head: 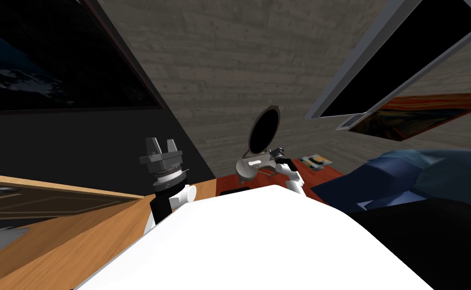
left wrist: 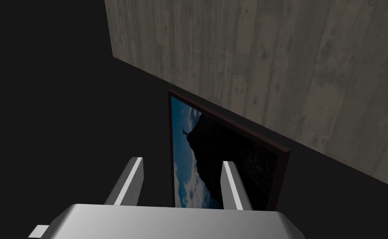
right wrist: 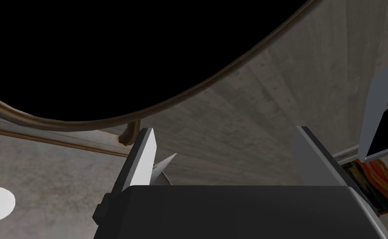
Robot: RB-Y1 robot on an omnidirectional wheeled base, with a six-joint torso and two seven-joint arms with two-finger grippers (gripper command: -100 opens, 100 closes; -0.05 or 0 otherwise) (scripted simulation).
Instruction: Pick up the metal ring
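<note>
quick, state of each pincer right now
left pincer: open, holding nothing
right pincer: open, one finger beside the mirror, not gripping it

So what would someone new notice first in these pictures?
The big brown-rimmed mirror, black inside, standing upright on the pale dressing table just ahead of the open right gripper. Next, the left gripper, raised and open, and the blue bedding on the robot's right.
</note>
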